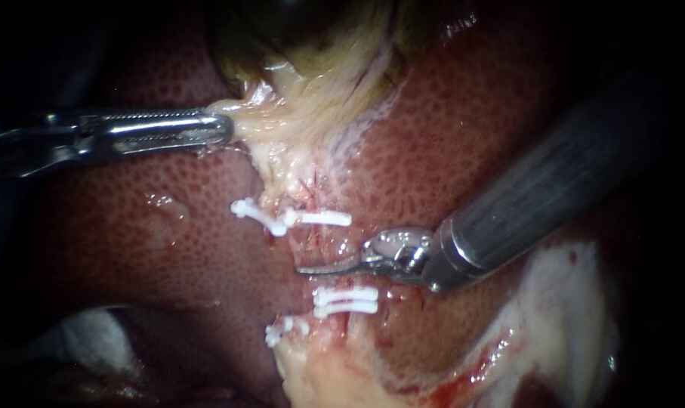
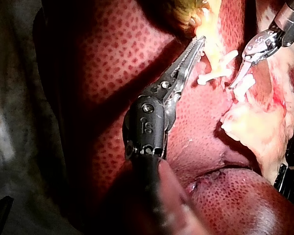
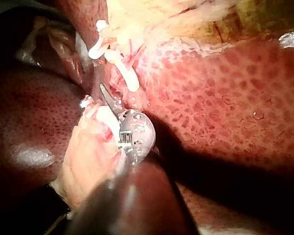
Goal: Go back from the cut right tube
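Centre brightly lit, edges falling to black, wet glints on the liver (image 1: pixel 168 219), clips (image 1: pixel 346 301) glaring white

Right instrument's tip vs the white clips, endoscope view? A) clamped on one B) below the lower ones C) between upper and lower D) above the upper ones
C: the right instrument lies in the gap between the upper clips and the lower clips.

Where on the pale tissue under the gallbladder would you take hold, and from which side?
Probably the left edge of the pale tissue, above the upper clips, coming from the left. It fans wide there and narrows toward the clips, so that edge offers most to bite. My left instrument has its jaws shut on it there.
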Controlling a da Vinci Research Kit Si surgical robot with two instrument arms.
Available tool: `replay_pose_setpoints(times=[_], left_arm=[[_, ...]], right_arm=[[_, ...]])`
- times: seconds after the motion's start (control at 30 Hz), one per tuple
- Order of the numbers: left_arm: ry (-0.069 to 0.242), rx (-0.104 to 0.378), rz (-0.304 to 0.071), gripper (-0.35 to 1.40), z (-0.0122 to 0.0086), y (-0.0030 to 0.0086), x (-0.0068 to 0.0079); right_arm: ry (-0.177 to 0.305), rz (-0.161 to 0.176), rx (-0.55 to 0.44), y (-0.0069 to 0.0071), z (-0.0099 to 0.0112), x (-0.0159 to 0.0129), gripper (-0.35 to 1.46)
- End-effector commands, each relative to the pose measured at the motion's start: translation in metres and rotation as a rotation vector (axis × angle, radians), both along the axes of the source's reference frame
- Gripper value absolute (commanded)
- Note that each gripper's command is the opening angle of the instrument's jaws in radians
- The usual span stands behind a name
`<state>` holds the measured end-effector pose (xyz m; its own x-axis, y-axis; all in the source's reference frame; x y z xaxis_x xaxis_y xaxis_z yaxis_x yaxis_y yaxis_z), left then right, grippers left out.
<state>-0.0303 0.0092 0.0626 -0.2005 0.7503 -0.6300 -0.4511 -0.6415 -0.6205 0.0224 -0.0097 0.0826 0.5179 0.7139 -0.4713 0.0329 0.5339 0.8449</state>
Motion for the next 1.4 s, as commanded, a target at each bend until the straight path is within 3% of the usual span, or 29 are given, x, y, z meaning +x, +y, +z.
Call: replay_pose_setpoints(times=[0.03,0.3,0.37,0.47,0.6,0.7,0.9,1.07,1.27,1.4], left_arm=[[0.000,0.000,0.000,-0.35,-0.0001,0.0000,0.0000],[0.000,0.000,0.000,-0.35,-0.0001,0.0000,0.0000],[0.000,0.000,0.000,-0.35,-0.0001,0.0000,0.0000],[0.000,0.000,-0.001,-0.35,-0.0001,0.0000,-0.0001],[0.001,0.000,-0.001,-0.35,-0.0001,0.0000,-0.0002],[0.001,0.000,-0.001,-0.35,-0.0001,0.0000,-0.0002],[0.001,0.000,-0.001,-0.35,-0.0001,0.0000,-0.0003],[0.001,0.000,-0.001,-0.35,-0.0001,0.0001,-0.0003],[0.000,0.000,-0.001,-0.35,0.0000,0.0001,-0.0002],[0.000,0.000,0.000,-0.35,0.0001,0.0001,-0.0001]], right_arm=[[0.000,0.001,0.002,0.0000,0.0000,0.0000,-0.35],[-0.002,0.001,0.007,-0.0001,-0.0001,-0.0001,-0.35],[-0.010,0.014,-0.003,-0.0001,-0.0001,-0.0001,-0.35],[-0.014,0.021,-0.007,-0.0002,-0.0002,-0.0001,0.24],[-0.016,0.022,-0.002,-0.0002,-0.0002,-0.0002,0.64],[-0.013,0.020,-0.007,-0.0002,-0.0002,-0.0002,0.76],[-0.013,0.019,-0.007,-0.0004,-0.0004,-0.0003,0.78],[0.000,0.007,-0.027,-0.0007,-0.0007,-0.0007,0.96],[0.051,-0.035,-0.131,-0.0013,-0.0018,-0.0030,1.21],[0.039,0.000,-0.253,-0.0005,-0.0030,-0.0051,1.41]])
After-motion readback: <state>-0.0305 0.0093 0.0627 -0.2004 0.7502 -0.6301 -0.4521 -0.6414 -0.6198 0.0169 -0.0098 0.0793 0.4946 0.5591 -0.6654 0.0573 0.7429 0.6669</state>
